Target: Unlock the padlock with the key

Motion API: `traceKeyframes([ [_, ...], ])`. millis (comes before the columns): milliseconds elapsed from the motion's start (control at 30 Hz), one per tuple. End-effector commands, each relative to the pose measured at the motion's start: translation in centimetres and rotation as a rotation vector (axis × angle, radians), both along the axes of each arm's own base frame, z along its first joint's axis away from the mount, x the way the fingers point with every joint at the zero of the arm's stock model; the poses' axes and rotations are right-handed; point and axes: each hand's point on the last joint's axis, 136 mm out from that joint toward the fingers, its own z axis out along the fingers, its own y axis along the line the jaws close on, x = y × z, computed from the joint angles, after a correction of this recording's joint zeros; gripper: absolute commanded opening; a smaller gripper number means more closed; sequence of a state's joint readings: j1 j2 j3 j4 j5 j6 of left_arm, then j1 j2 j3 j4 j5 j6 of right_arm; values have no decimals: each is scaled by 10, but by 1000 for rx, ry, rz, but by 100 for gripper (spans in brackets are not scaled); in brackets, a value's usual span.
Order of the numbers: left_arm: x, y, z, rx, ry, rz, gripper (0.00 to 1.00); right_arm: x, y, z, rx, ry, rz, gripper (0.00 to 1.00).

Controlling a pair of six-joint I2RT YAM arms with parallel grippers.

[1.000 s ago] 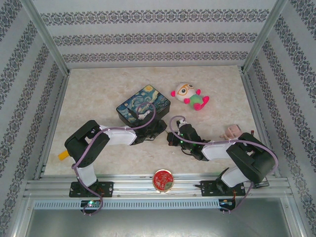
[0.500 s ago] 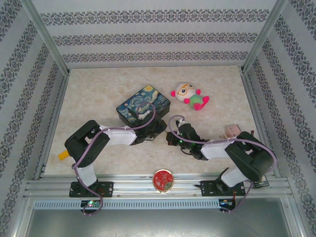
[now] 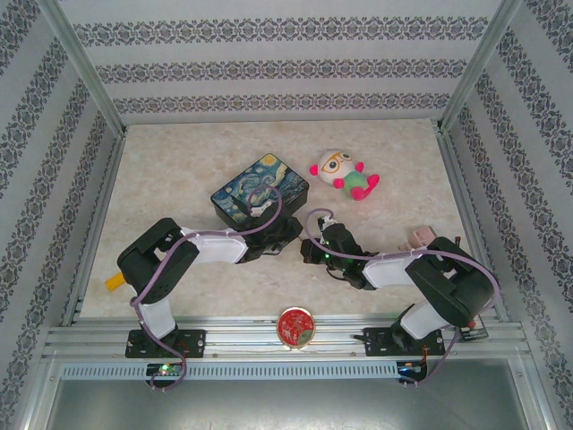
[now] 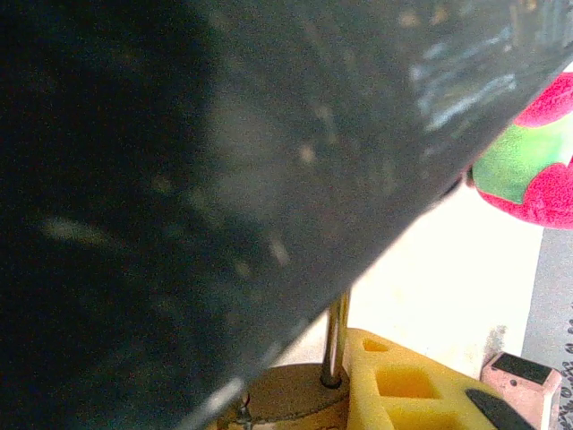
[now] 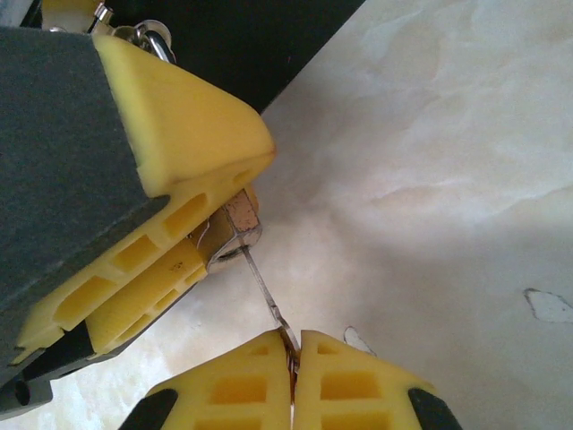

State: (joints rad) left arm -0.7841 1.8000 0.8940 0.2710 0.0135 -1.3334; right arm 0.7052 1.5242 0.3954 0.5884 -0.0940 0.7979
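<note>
In the right wrist view the small brass padlock (image 5: 235,224) is clamped between the yellow fingers (image 5: 179,134) of my left gripper (image 5: 224,219). My right gripper (image 5: 294,358) is shut on the thin silvery key (image 5: 266,291). The key's blade slants up and its tip meets the padlock's lower face. From the left wrist the padlock's brass top (image 4: 295,399) and silvery shackle (image 4: 335,336) show beside one yellow finger pad (image 4: 403,385). Seen from above, the left gripper (image 3: 285,235) and right gripper (image 3: 310,253) nearly touch at the table's middle.
The dark starry tin box (image 3: 260,188) stands right behind the left gripper and looms close in the left wrist view (image 4: 224,161). A plush toy (image 3: 345,173) lies at the back right. A pink item (image 3: 421,238), a red disc (image 3: 295,325) and an orange piece (image 3: 115,281) sit near the edges.
The right arm's elbow has shifted slightly to the left. Both grips and the left arm look unchanged.
</note>
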Motion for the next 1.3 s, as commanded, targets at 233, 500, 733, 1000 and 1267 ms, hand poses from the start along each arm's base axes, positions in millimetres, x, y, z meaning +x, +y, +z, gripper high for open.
traceKeyframes([
  [233, -8, -17, 3, -115, 52, -23, 23, 20, 14, 26, 109, -76, -54, 0],
  [500, -9, -18, 1, -120, 57, -28, 23, 25, 11, 33, 164, -76, -82, 0],
  [733, -10, -20, 2, -129, 59, -34, 23, 29, 6, 35, 244, -50, -83, 0],
  [1000, -10, -20, 2, -127, 58, -39, 23, 33, 4, 30, 309, -23, -72, 0],
  [1267, -11, -20, 1, -125, 60, -43, 23, 33, 4, 30, 330, -22, -66, 0],
])
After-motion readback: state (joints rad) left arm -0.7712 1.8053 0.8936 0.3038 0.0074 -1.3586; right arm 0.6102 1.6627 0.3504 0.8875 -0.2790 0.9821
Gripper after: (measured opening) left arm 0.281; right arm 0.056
